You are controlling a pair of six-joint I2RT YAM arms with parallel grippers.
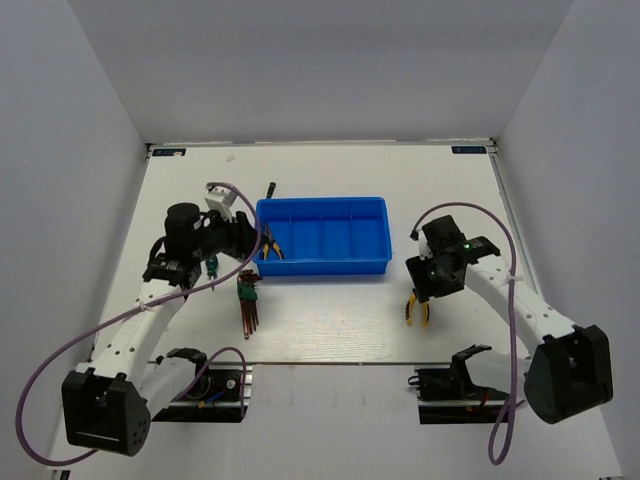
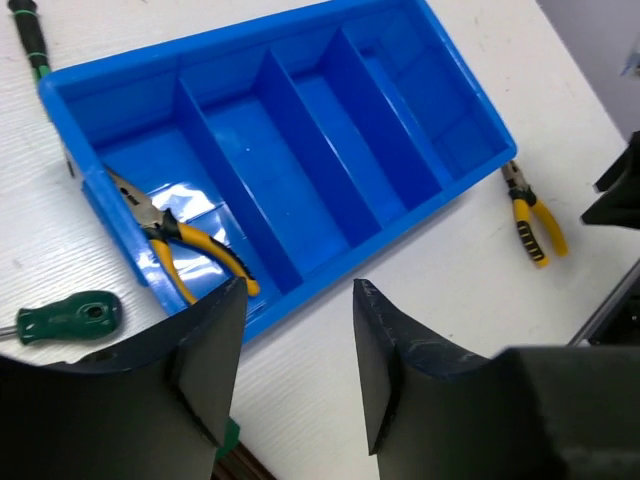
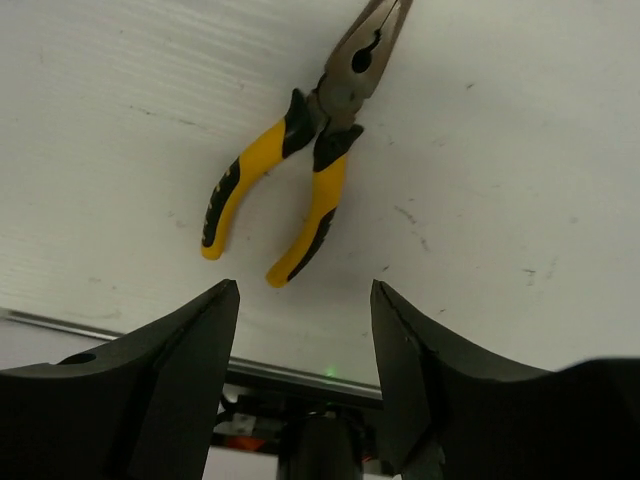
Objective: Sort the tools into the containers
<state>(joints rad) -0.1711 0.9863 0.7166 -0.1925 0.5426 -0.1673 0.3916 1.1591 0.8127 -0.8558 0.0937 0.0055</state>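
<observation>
As they lie flat, the pliers show splayed yellow-and-black handles.

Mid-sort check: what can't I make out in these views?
- Top view: the left arm partly covers the green screwdriver and the blue tray's left end; hex keys too small to count.
- Left wrist view: screwdriver shaft cut off by the left edge, thin dark driver by the top edge.
- Right wrist view: loose pliers' tips cut off at top.
</observation>
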